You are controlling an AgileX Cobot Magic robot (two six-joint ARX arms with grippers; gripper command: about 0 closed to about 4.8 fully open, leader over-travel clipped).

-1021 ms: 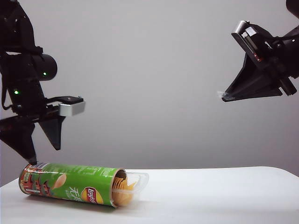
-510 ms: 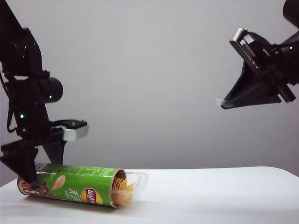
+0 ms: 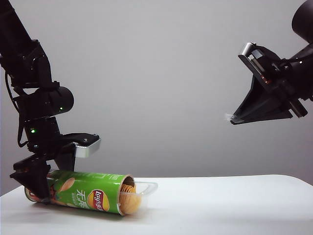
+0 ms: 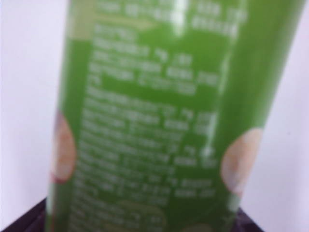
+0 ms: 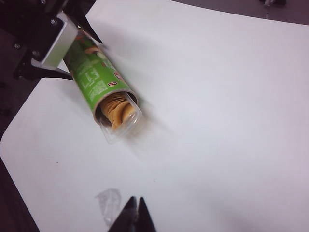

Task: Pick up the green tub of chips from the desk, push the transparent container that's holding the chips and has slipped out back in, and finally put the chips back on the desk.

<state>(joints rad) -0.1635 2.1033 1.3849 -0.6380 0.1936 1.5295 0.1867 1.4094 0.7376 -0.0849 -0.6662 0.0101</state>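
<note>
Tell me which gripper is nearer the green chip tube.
Left. The left gripper straddles the green chip tube at its closed end; the right gripper hangs shut, high above the desk.

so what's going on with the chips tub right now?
The left hand, open, straddles the closed end of the green tub of chips, which lies on its side on the desk; no grip yet. The transparent container sticks out of the tub's open end with the chips showing inside. The right hand is shut and empty, high above the desk's right side.
</note>
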